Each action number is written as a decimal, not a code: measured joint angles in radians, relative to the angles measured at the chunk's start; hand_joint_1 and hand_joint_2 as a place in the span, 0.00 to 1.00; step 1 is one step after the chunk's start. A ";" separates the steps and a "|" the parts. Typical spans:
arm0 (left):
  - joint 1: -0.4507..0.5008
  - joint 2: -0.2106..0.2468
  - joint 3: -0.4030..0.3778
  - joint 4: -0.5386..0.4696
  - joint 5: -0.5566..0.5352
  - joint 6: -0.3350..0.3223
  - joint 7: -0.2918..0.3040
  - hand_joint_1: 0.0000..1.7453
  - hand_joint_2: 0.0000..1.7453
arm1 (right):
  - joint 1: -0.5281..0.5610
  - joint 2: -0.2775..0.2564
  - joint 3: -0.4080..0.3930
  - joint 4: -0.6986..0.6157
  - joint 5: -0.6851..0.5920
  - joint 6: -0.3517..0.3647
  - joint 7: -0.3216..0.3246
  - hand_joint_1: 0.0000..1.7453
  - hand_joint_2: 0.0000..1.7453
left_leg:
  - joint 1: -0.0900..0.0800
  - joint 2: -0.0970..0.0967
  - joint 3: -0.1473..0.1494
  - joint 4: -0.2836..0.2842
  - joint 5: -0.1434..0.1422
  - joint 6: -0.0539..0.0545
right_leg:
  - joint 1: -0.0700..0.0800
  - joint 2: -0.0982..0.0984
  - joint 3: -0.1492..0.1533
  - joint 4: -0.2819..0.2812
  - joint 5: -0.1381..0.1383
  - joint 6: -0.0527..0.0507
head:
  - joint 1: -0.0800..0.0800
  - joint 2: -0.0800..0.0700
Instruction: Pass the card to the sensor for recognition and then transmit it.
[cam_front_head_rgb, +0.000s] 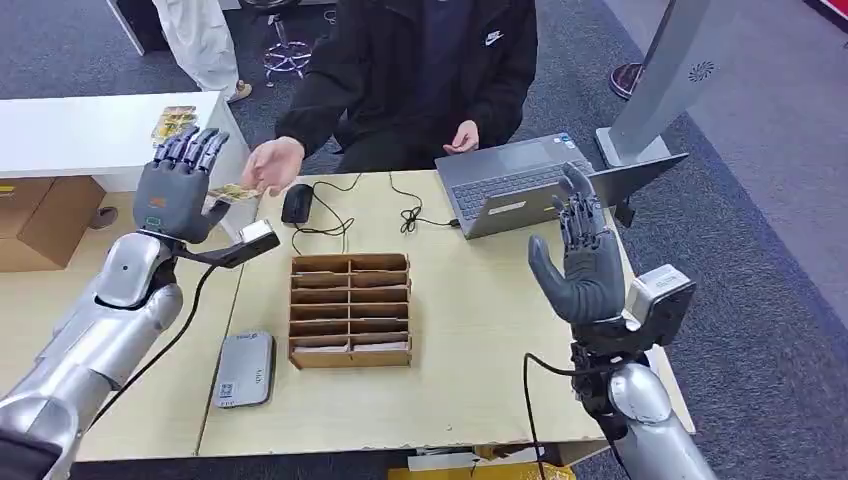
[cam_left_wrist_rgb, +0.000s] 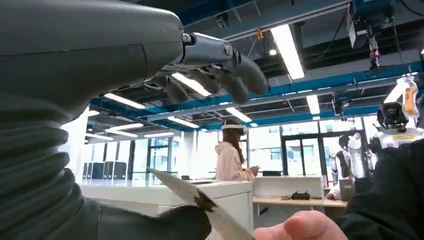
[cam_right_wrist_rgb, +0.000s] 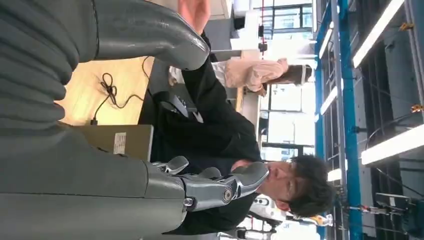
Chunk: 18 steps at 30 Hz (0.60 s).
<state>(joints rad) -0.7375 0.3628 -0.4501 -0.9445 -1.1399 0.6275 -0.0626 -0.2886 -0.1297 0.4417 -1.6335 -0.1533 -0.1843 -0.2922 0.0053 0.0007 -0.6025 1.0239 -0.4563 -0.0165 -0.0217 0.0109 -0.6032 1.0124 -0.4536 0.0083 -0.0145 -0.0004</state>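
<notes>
Handover stage of the card task. The left hand (cam_front_head_rgb: 178, 185) is raised at about ten o'clock from the wooden slotted organiser (cam_front_head_rgb: 350, 309); the card (cam_front_head_rgb: 234, 193) lies at the thumb side of this hand, and in the left wrist view the card (cam_left_wrist_rgb: 200, 202) rests against the thumb, with the other fingers (cam_left_wrist_rgb: 227, 77) spread well above it, so it appears held out by the person rather than clasped by this hand yet. The person's hand (cam_front_head_rgb: 273, 164) reaches in just beside the card, at roughly two o'clock from the left hand, and seems to hold its far edge. The right hand (cam_front_head_rgb: 585, 255) stands upright at three o'clock from the organiser, fingers apart and holding nothing. The grey sensor (cam_front_head_rgb: 245, 369) lies flat on the table (cam_front_head_rgb: 480, 330) at about eight o'clock from the organiser, well apart from the card. Judged from this layout, the person is handing over the card, and recognition at the sensor and the transmit step are still to come; what comes next is the left hand closing on the card. A laptop (cam_front_head_rgb: 525, 185) sits at one o'clock.
</notes>
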 joint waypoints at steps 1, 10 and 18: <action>0.000 0.002 0.000 0.000 -0.002 -0.002 0.002 1.00 1.00 | 0.000 0.000 -0.001 0.000 0.001 0.000 0.000 0.00 1.00 | 0.000 0.000 0.000 0.000 0.000 0.000 | 0.000 0.000 0.000 0.000 0.000 0.000 | 0.000 0.000; 0.000 0.016 -0.012 0.000 -0.006 -0.013 0.010 1.00 1.00 | 0.005 0.002 -0.002 -0.008 0.006 0.000 0.003 0.00 1.00 | 0.000 0.000 0.000 0.000 0.000 0.000 | 0.000 0.000 0.000 0.000 0.000 0.000 | 0.000 0.000; 0.002 0.038 -0.013 -0.015 -0.003 -0.042 0.014 1.00 1.00 | 0.016 0.002 -0.005 -0.029 0.014 0.000 0.006 0.00 1.00 | 0.000 0.000 0.000 0.000 0.000 0.000 | 0.000 0.000 0.000 0.000 0.000 0.000 | 0.000 0.000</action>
<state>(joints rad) -0.7351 0.4006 -0.4635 -0.9594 -1.1429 0.5856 -0.0481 -0.2729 -0.1274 0.4372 -1.6629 -0.1392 -0.1839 -0.2861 0.0054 0.0007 -0.6025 1.0239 -0.4564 -0.0165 -0.0217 0.0109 -0.6032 1.0124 -0.4537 0.0083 -0.0145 -0.0004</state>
